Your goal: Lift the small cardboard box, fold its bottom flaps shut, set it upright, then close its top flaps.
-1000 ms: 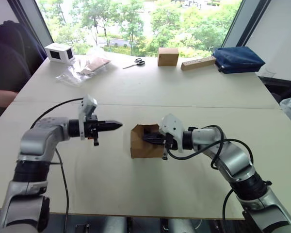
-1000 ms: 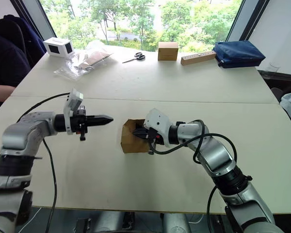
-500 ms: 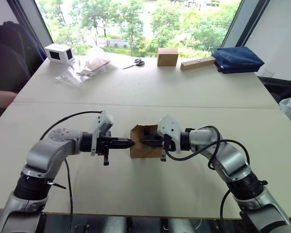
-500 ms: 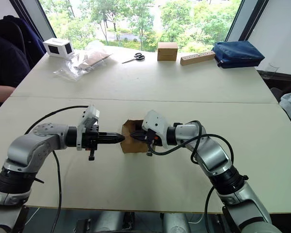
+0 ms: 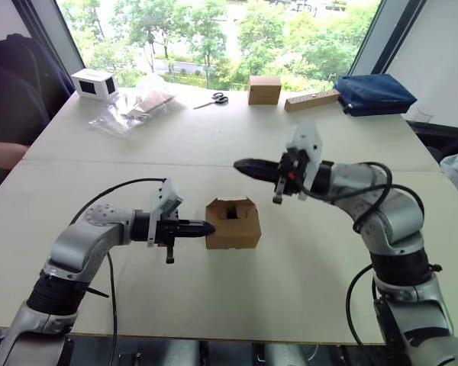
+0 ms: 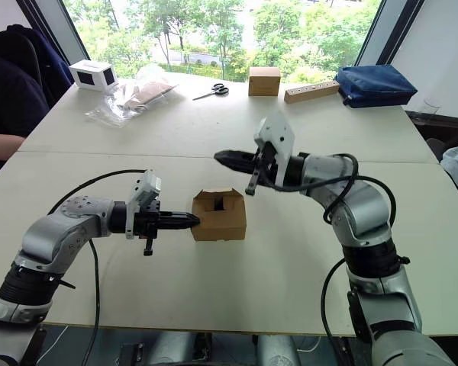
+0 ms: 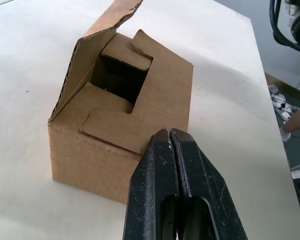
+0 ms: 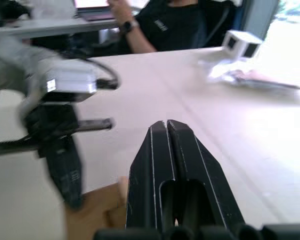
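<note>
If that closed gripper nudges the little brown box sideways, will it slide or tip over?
Probably slide: the small cardboard box sits squat and flat on the table, though the left gripper is up at its top edge. It looks light, since a dark hollow shows between the top flaps. Those thin flaps would likely bend easily.

Along the far edge of the table, by the window, sit a white box with a dark window, a crumpled clear plastic bag, scissors, a closed brown cube box, a wooden block and a folded blue bag. A seated person's forearm rests at the table's left side.
</note>
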Robot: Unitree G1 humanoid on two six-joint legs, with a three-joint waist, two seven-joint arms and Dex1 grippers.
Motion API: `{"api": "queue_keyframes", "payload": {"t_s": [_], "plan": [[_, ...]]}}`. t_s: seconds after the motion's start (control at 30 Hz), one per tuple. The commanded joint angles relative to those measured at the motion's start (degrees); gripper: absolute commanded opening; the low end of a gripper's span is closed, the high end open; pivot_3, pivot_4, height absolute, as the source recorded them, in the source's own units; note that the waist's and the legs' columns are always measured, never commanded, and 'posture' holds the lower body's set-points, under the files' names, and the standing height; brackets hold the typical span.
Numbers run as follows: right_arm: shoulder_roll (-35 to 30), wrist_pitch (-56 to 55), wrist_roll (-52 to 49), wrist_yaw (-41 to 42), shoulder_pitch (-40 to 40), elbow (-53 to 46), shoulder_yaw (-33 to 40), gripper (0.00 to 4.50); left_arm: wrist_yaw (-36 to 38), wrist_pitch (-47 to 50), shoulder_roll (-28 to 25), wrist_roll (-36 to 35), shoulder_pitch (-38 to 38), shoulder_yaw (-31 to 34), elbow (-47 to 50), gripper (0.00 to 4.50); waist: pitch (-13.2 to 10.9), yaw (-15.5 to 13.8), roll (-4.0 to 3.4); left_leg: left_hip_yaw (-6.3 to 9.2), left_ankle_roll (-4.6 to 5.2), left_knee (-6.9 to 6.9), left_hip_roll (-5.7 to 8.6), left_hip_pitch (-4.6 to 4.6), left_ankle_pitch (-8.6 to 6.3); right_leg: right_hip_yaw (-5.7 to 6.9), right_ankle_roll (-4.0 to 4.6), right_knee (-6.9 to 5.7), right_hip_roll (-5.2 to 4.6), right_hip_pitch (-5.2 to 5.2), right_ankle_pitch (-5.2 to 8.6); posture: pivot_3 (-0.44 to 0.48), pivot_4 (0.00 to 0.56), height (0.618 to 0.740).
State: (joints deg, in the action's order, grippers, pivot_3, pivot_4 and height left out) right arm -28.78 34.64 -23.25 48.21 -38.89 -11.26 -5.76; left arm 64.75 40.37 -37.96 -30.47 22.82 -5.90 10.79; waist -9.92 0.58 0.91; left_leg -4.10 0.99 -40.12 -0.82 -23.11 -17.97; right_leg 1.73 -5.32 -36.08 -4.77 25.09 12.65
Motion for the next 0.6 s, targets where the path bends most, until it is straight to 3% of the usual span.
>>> {"api": "queue_keyframes", "payload": {"t_s": [0.03, 0.27, 0.6], "plan": [[-1.69, -4.65, 7.85, -0.24, -0.82, 4.39, -5.54, 0.0, -0.71, -0.41, 0.03, 0.45, -0.71, -0.66, 0.66, 0.01, 0.0, 0.02, 0.0, -0.01, 0.0, 0.0, 0.01, -0.01, 0.0, 0.0, 0.0, 0.0, 0.0, 0.0, 0.0, 0.0, 0.15, 0.74], [-3.49, -2.98, 9.39, 4.78, 2.76, 0.0, -11.58, 0.0, -2.48, -0.66, 0.32, 0.26, -1.82, -0.07, 1.09, 0.01, 0.0, -0.04, 0.0, 0.0, 0.0, 0.0, 0.0, -0.01, 0.0, -0.01, -0.01, 0.0, -0.01, 0.01, 0.0, 0.0, 0.15, 0.74], [-3.52, -1.08, 9.05, 5.72, 5.73, -3.39, -11.27, 0.0, -3.68, 0.56, 0.33, -1.51, -2.11, 1.42, 1.74, 0.01, 0.0, -0.02, 0.0, 0.01, 0.01, 0.0, 0.0, 0.07, 0.0, -0.01, 0.0, 0.01, -0.01, -0.07, 0.0, 0.0, 0.15, 0.74]]}}
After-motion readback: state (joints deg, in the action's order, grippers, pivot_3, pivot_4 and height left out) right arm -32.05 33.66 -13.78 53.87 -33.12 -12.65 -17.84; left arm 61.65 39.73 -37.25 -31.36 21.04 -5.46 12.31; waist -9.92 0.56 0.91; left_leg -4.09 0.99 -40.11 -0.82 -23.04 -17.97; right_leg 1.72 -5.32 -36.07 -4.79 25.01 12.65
